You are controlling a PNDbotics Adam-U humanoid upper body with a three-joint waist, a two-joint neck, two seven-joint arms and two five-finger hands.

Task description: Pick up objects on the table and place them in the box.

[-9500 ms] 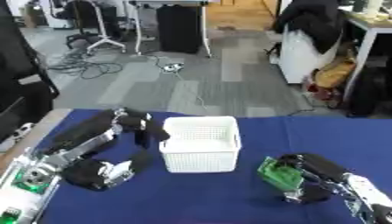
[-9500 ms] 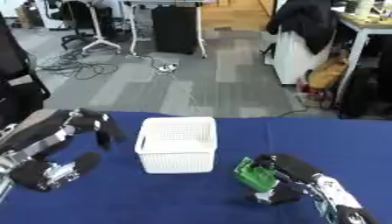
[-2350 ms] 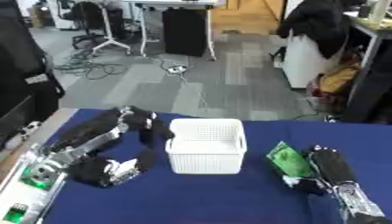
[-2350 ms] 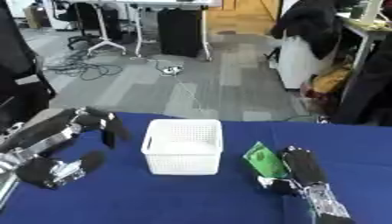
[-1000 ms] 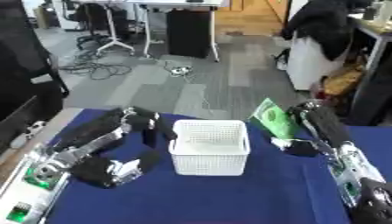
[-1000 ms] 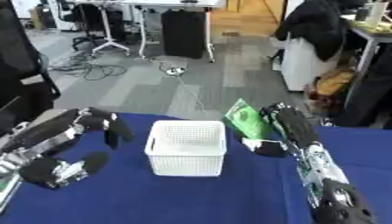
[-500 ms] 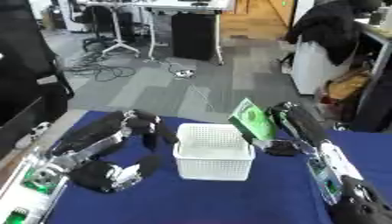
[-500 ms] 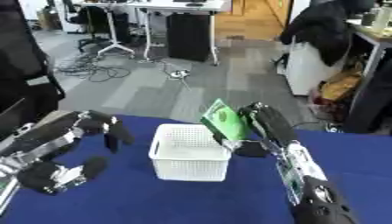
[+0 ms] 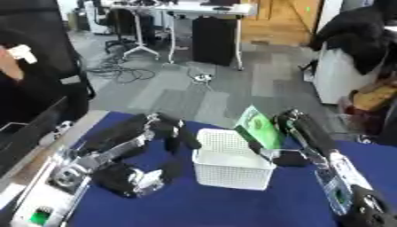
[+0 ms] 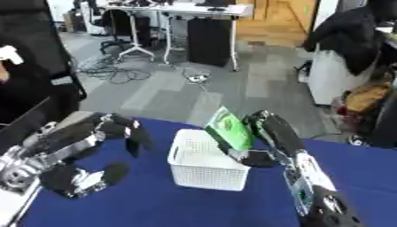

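Observation:
A white slotted basket (image 9: 229, 162) stands in the middle of the blue table. My right hand (image 9: 295, 135) is shut on a flat green packet (image 9: 257, 126), holding it tilted just above the basket's right rim. My left hand (image 9: 165, 131) hangs to the left of the basket, fingers curled downward with nothing in them. The basket looks empty.
The blue table (image 9: 194, 204) ends at a pale left edge (image 9: 31, 199). A black and silver part of my left arm (image 9: 132, 181) is held above the cloth at the lower left. Beyond the far edge are grey floor, desks, chairs and cables.
My right hand has carried the green packet a little further left, over the basket's right rim. The camera has shifted slightly. The left hand stays beside the basket.

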